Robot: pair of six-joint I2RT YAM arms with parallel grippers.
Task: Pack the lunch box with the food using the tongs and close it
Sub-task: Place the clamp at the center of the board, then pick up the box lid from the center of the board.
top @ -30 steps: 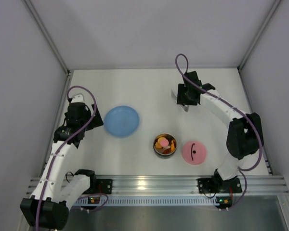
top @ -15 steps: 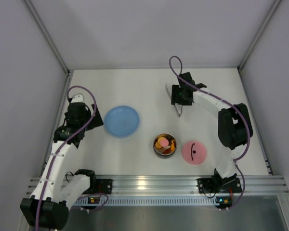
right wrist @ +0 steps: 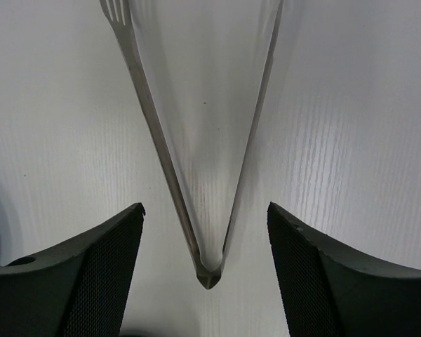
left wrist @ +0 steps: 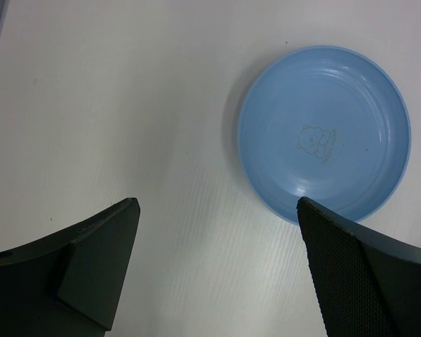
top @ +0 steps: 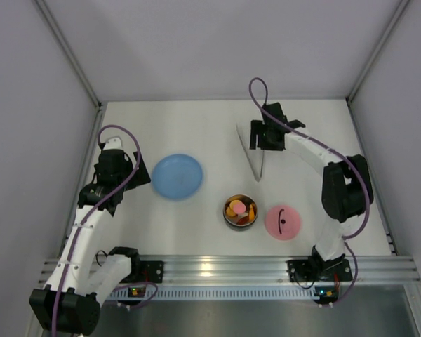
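Tongs (right wrist: 159, 153) lie free, joined end between spread right gripper (right wrist: 205, 208) jaws

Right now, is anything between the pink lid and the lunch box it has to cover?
Nothing visible. The lid lies beside the lunch box, only a narrow bare gap between; the tongs lie farther back.

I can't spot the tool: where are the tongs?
Top view: the tongs lie flat on the table, right of centre, beyond the steel lunch box, under the right pincer.
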